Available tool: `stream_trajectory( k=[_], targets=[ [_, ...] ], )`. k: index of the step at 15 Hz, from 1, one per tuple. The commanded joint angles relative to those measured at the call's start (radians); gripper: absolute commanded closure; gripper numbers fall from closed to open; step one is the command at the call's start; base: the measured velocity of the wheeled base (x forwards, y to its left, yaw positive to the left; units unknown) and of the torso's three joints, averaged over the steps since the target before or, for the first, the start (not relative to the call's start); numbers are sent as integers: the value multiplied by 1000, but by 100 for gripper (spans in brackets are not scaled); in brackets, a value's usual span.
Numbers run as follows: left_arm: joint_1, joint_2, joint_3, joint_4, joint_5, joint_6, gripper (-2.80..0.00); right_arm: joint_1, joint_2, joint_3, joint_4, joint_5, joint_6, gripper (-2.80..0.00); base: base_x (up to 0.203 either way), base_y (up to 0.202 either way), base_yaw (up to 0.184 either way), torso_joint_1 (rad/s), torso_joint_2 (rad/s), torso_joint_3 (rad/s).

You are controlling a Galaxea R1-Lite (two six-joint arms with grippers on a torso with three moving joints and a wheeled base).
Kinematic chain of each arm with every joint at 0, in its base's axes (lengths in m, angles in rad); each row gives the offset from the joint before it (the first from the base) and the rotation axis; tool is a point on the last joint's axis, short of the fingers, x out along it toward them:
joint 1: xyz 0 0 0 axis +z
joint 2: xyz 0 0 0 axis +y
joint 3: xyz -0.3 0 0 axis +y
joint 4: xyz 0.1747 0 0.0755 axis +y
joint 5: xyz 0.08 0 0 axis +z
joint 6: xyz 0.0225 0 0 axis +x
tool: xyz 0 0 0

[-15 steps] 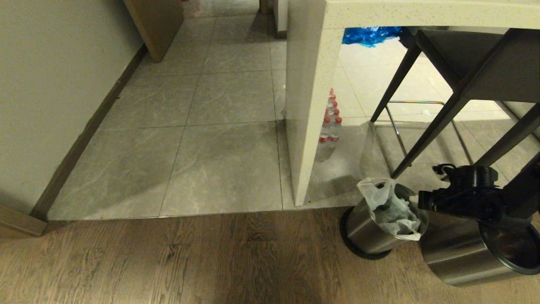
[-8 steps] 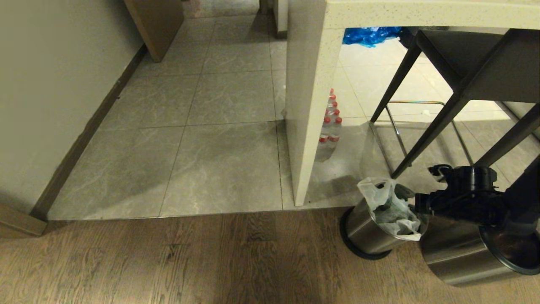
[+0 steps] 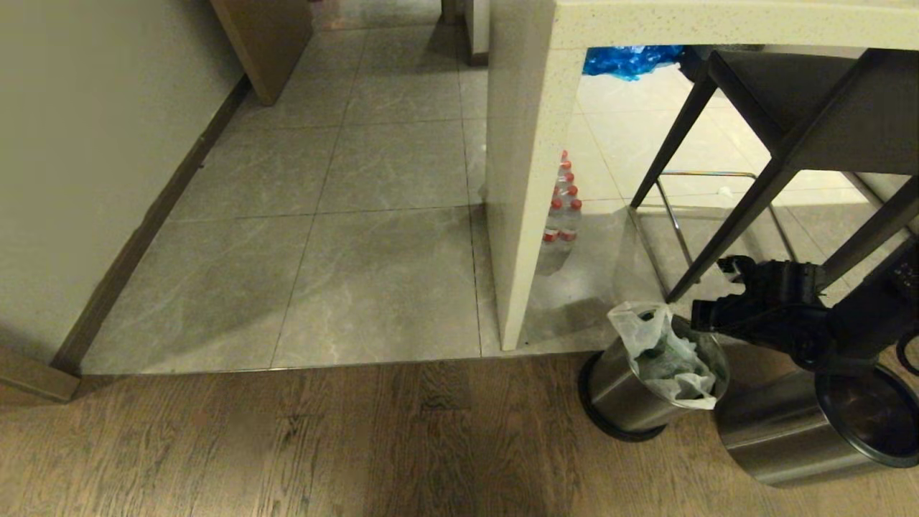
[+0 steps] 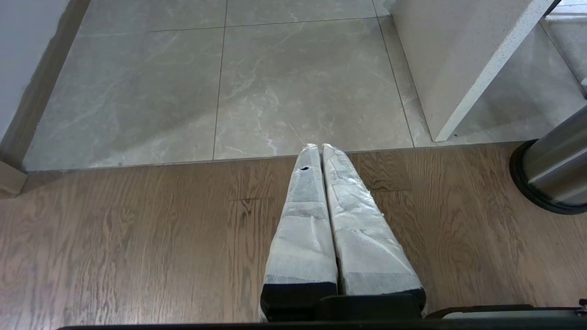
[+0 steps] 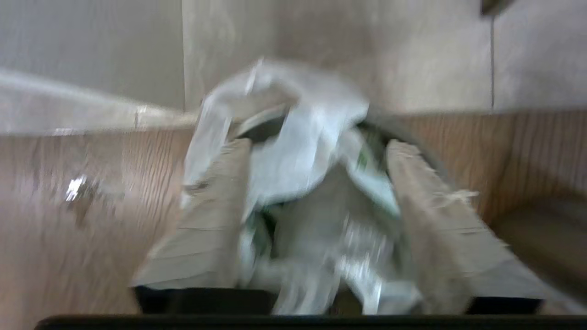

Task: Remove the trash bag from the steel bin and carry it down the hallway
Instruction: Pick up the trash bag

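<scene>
The small steel bin (image 3: 621, 395) stands on the wood floor by the foot of the counter pillar. The trash bag (image 3: 664, 352), thin white plastic with green marks, sits in the bin, its crumpled edge standing above the rim. My right gripper (image 3: 707, 314) hovers at the bin's right rim. In the right wrist view the gripper (image 5: 318, 145) is open, its taped fingers (image 5: 215, 220) wide apart with the bag (image 5: 312, 105) bunched between and beyond them. My left gripper (image 4: 316, 146) is shut and empty over the wood floor, outside the head view.
A second, larger steel bin (image 3: 790, 431) stands right of the first. Dark stool legs (image 3: 718, 237) rise just behind my right arm. The cream counter pillar (image 3: 528, 179) has water bottles (image 3: 563, 215) behind it. Grey hallway tiles (image 3: 373, 237) stretch ahead between wall and pillar.
My right hand has moved left and a little up, still at the small bin's rim at the bag. The bins and bag have stayed put.
</scene>
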State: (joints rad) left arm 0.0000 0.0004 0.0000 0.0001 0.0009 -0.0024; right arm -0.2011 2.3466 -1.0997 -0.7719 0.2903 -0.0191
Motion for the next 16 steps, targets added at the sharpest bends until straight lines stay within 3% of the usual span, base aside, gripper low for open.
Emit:
stream_trajectory(
  k=[1, 10, 16],
  targets=[
    [0, 0, 0, 0, 1, -1, 0, -1, 72, -65, -7, 1, 1, -280, 0, 0, 0, 0, 0, 0],
    [0, 0, 0, 0, 1, -1, 0, 5, 271, -299, -16, 4, 38, -280, 0, 0, 0, 0, 0, 0],
    [0, 0, 0, 0, 1, -1, 0, 27, 315, -365, -15, 7, 70, -280, 0, 0, 0, 0, 0, 0]
  ],
)
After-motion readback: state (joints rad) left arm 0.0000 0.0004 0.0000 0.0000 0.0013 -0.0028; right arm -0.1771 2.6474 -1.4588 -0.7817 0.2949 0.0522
